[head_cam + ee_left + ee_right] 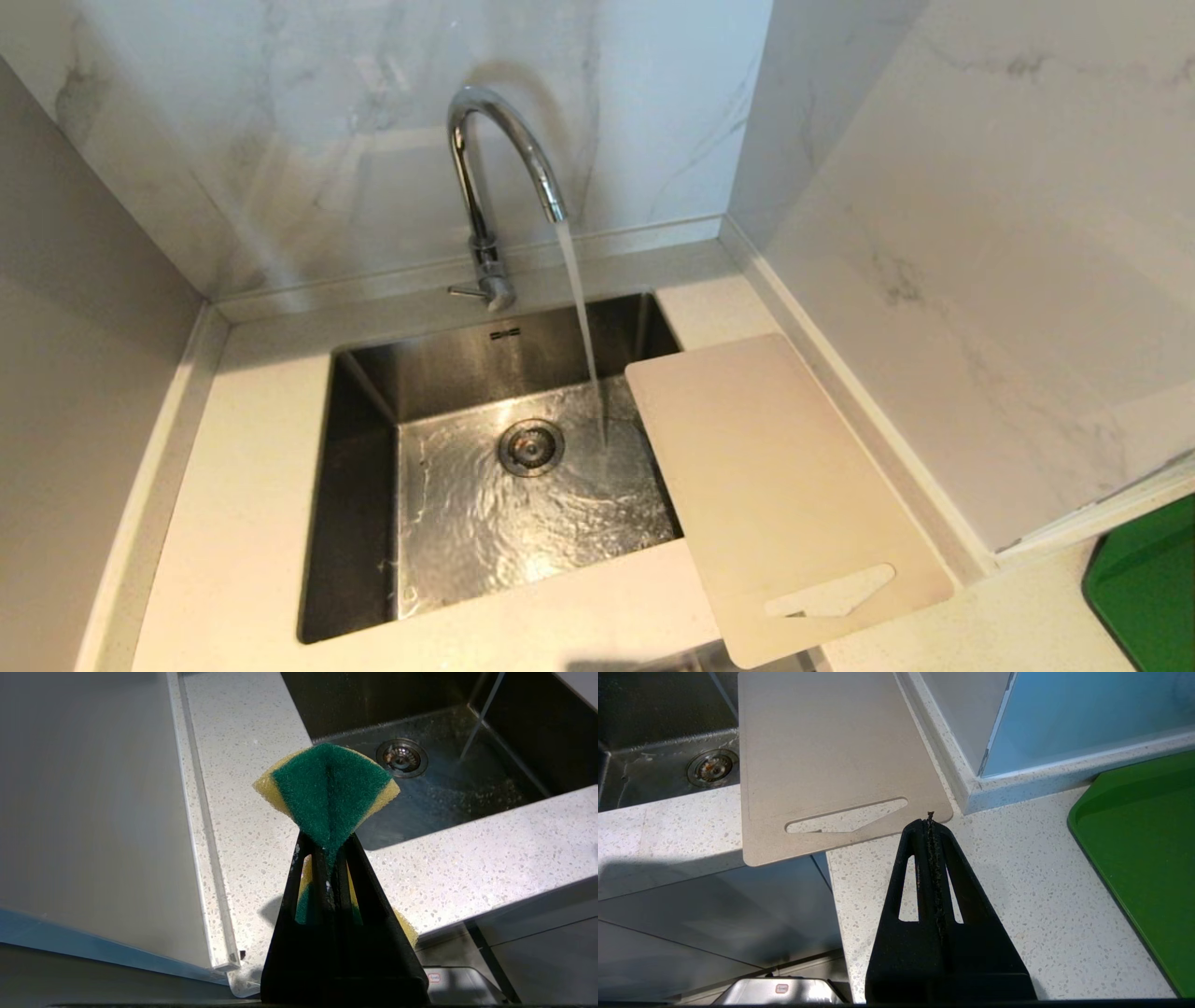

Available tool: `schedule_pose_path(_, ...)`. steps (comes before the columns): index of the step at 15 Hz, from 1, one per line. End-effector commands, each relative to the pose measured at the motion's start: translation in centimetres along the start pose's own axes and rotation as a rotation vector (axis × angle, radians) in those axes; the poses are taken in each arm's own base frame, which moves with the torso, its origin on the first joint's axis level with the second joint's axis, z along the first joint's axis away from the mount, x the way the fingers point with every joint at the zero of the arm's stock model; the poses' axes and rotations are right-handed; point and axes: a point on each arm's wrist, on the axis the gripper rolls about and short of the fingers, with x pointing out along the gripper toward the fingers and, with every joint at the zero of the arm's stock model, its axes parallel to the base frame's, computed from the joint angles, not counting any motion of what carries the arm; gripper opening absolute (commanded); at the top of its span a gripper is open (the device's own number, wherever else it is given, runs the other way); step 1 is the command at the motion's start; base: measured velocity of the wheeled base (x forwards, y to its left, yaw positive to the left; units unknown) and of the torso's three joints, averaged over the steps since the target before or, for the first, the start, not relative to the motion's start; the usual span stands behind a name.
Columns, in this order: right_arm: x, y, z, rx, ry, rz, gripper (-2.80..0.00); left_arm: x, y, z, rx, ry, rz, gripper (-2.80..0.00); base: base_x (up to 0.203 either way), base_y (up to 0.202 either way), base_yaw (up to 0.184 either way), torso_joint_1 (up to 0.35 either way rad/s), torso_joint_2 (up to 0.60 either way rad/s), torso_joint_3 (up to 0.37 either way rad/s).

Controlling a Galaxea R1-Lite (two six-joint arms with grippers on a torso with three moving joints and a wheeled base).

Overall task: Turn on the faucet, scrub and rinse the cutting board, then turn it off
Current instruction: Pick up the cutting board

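Water runs from the faucet (504, 177) into the sink (359, 523). My left pincer (329, 851) pinches the sponge (327, 791) ready for scrubbing; my right pincer (930, 823) hangs closed and empty near the cutting board (775, 485), which overhangs the sink from the surface (243, 523), within reach.

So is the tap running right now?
On. A stream falls from the tap spout into the sink, rippling around the drain.
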Motion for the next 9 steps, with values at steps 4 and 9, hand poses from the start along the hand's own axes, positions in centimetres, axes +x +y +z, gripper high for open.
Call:
schedule_pose_path(4, 0.01, 0.00, -0.02, 0.000, 0.001, 0.000, -2.80, 0.01, 0.00, -0.02, -0.010, 0.000, -0.002, -2.80, 0.000, 0.000, 0.000, 0.000, 0.00, 0.000)
schedule_pose_path(9, 0.01, 0.00, -0.04, 0.001, 0.001, 0.000, -2.80, 0.02, 0.00, -0.05, -0.010, 0.002, -0.002, -2.80, 0.000, 0.000, 0.000, 0.000, 0.00, 0.000)
